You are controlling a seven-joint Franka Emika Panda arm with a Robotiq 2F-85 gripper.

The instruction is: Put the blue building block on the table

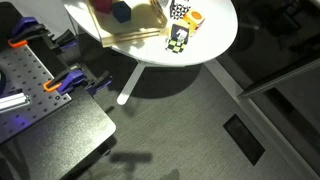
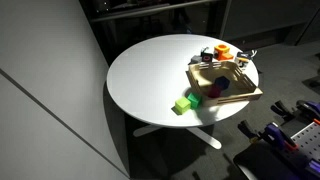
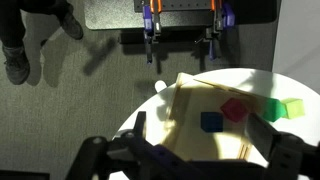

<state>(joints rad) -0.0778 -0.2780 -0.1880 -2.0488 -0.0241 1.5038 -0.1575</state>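
Observation:
The blue building block lies in a shallow wooden tray next to a pink block. The tray stands on the round white table. In an exterior view the blue block shows inside the tray at the back of the table. My gripper is open and empty. It hangs well above the tray, and in the wrist view the blue block lies between its fingers. The gripper does not show in either exterior view.
A green block lies on the table beside the tray; it also shows in an exterior view. A checkered cube and an orange object stand near the tray. A grey perforated bench with clamps is beside the table.

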